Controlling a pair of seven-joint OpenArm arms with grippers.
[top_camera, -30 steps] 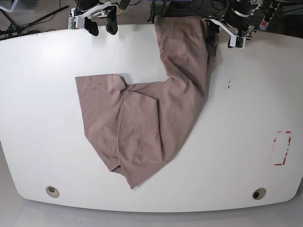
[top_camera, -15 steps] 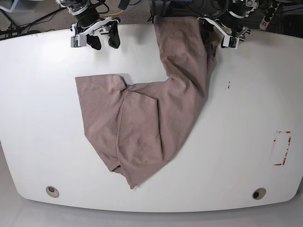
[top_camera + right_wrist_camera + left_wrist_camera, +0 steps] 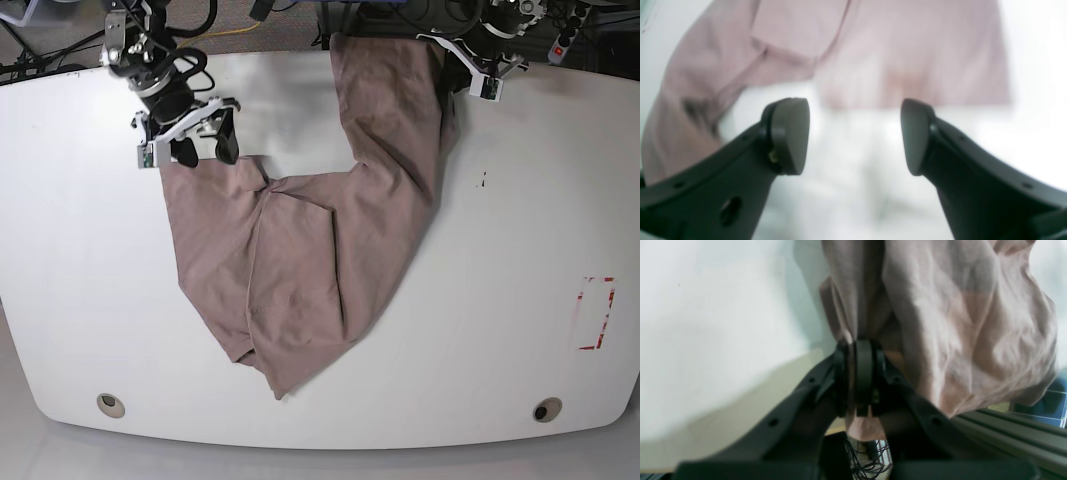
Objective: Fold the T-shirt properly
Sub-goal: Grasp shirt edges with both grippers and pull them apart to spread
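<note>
While the T-shirt (image 3: 300, 260) lies crumpled, folding: barely begun.
Left gripper (image 3: 860, 373): clenched on a shirt edge.
Right gripper (image 3: 855, 136): spread wide, cloth just beyond its fingertips.
Left: spreading, folding.

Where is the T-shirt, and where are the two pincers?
T-shirt (image 3: 300, 260): base view, flat middle of the cloth.
Left pincer (image 3: 863, 350): left wrist view, tips shut on the T-shirt.
Right pincer (image 3: 855, 136): right wrist view, gap between open tips.

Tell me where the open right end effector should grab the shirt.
Grip the flat upper edge of the shirt lying just in front of the right end effector, near that corner. Come straight down from above: the cloth lies flat on the table there, a single free edge, easy to pinch.
</note>
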